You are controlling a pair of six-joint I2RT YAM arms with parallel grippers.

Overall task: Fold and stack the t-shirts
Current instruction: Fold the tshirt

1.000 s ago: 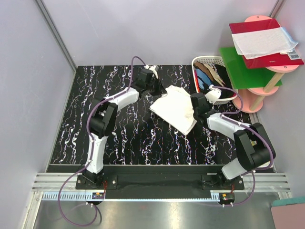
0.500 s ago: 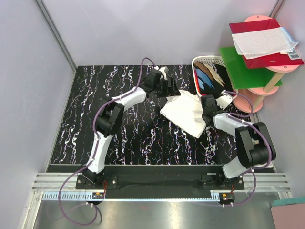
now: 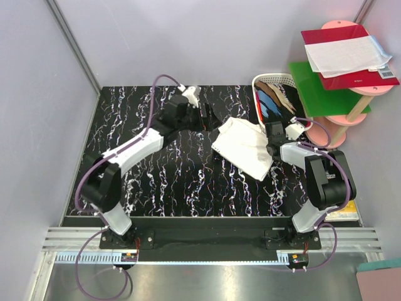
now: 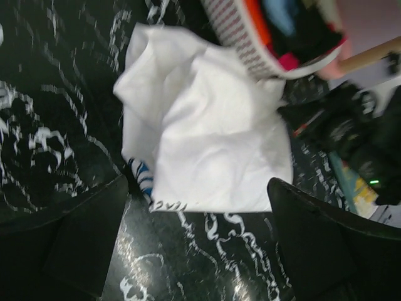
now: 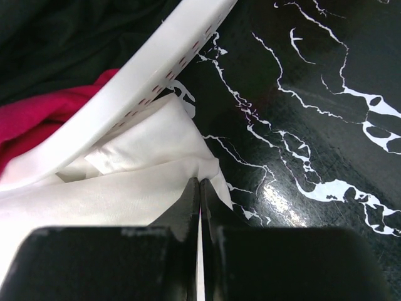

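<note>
A crumpled white t-shirt (image 3: 244, 145) lies on the black marbled table just left of the white basket (image 3: 268, 79). A bit of blue print shows at its near edge in the left wrist view (image 4: 143, 174). My left gripper (image 3: 207, 117) is open a short way left of the shirt and holds nothing; both wide-apart fingers (image 4: 81, 238) frame the cloth (image 4: 213, 132). My right gripper (image 3: 270, 142) is shut on the shirt's right edge (image 5: 125, 188), its tips (image 5: 199, 182) close to the basket's rim (image 5: 144, 88). Dark, blue and tan tees (image 3: 279, 100) fill the basket.
A pink stand (image 3: 341, 122) with a green board (image 3: 316, 88) is right of the basket. A red folder with a white paper sheet (image 3: 348, 53) tops it. Grey walls close in the table at the left and back.
My left gripper opened, let go of the white t-shirt and drew back to the left. The shirt slid right toward the basket with my right gripper, then settled.
</note>
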